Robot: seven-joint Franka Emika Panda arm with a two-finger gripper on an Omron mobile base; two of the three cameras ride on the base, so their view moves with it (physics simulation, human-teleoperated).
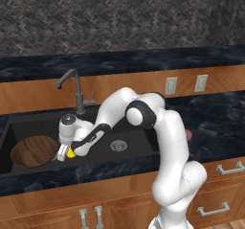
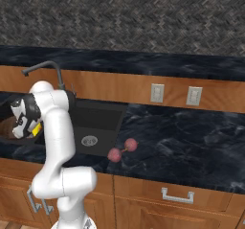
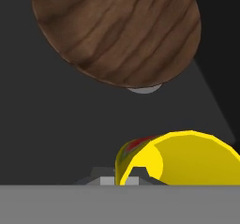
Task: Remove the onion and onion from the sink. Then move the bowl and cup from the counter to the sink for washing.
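Note:
My gripper [image 1: 64, 153] hangs low over the left basin of the black sink [image 1: 139, 142], shut on the wall of the small yellow cup [image 1: 71, 152]. In the hand view the cup [image 3: 187, 158] lies tilted with its rim between my fingertips [image 3: 104, 179]. The wide wooden bowl [image 1: 33, 151] rests in that basin just left of the cup, and it [image 3: 117, 31] covers most of the drain [image 3: 146, 90]. Both pinkish-red onions [image 2: 115, 154] [image 2: 130, 144] lie touching on the dark counter right of the sink [image 2: 98, 120]. One onion [image 1: 189, 135] peeks out from behind my arm.
The grey gooseneck faucet [image 1: 72, 86] stands behind the divider between the basins. The right basin holds nothing but its drain [image 1: 118, 145]. Two wall outlets [image 1: 171, 85] sit on the wooden backsplash. Cabinet drawers with handles [image 2: 177, 195] run below the counter.

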